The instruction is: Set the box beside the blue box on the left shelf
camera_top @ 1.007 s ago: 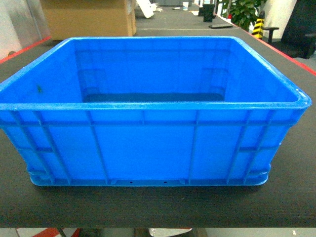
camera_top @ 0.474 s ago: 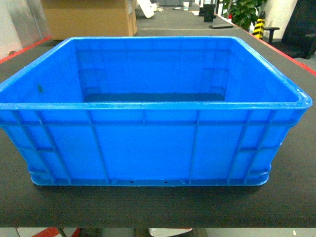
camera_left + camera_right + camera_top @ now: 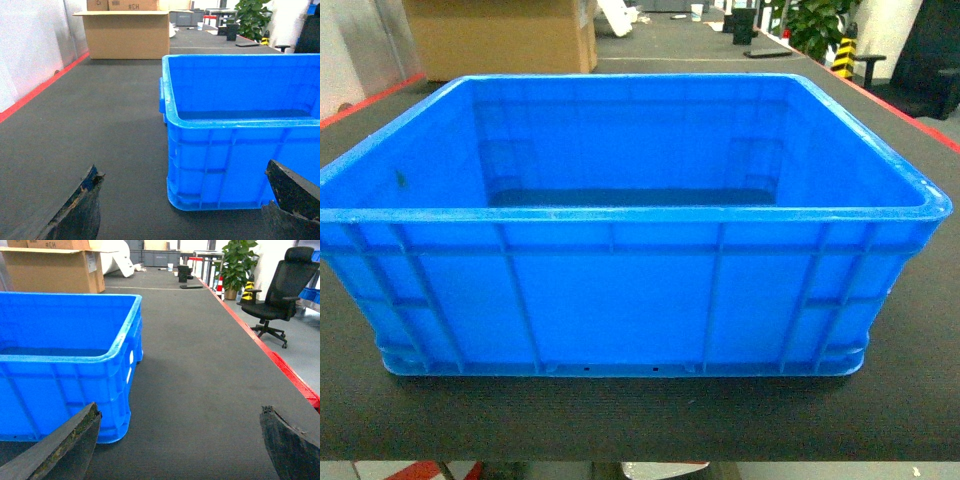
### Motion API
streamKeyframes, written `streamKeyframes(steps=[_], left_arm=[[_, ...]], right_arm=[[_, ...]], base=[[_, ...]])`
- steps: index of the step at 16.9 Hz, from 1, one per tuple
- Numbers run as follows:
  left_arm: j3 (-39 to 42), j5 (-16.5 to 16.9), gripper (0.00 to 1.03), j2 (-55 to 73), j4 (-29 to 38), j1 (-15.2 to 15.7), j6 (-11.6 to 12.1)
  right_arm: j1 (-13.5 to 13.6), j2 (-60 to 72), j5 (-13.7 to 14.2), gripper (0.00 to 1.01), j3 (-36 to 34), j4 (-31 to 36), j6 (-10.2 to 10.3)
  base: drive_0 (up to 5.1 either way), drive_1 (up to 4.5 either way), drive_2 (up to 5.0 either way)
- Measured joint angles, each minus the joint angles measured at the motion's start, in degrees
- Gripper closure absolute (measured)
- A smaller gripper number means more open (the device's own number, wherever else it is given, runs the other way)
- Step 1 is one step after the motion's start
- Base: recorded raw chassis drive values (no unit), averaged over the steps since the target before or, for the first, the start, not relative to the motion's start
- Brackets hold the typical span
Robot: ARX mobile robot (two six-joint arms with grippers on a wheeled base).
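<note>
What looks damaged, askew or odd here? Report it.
Little stands out. The blue crate sits level and square on the dark mat, empty. The only oddity: a small dark mark on its inner left wall; what it is cannot be told.

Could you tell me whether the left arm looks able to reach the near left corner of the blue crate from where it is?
Probably yes: the left gripper has its jaws open, and only bare dark mat lies before the crate.
</note>
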State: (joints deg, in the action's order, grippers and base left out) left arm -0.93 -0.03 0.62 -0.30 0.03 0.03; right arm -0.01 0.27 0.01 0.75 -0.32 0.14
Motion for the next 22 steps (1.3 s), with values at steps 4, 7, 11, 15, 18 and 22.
streamKeyframes(steps=[4,7,11,15,18,22], left_arm=[[0.00,0.00,0.05,0.00,0.00,0.00,0.00],[0.00,0.00,0.05,0.00,0.00,0.00,0.00],[0.00,0.00,0.05,0.00,0.00,0.00,0.00],[0.00,0.00,0.05,0.00,0.00,0.00,0.00],[-1.36,-15.19,0.05,4.26,-4.02,-7.58,-0.66],[-1.68,-23.61,0.05,8.07,-0.76,-8.59,-1.86]], right_arm=[[0.00,0.00,-0.02,0.03,0.00,0.00,0.00],[0.00,0.00,-0.02,0.03,0.00,0.00,0.00],[0.00,0.00,-0.02,0.03,0.00,0.00,0.00],[0.00,0.00,-0.02,0.03,0.00,0.00,0.00],[1.09,0.57,3.28,0.03,0.24,-1.70,0.20],[9.35,11.47,27.39,0.03,3.06,0.96,1.42]], base=[[0.0,0.00,0.0],[0.0,0.00,0.0],[0.0,0.00,0.0],[0.0,0.00,0.0],[0.0,0.00,0.0],[0.0,0.00,0.0]])
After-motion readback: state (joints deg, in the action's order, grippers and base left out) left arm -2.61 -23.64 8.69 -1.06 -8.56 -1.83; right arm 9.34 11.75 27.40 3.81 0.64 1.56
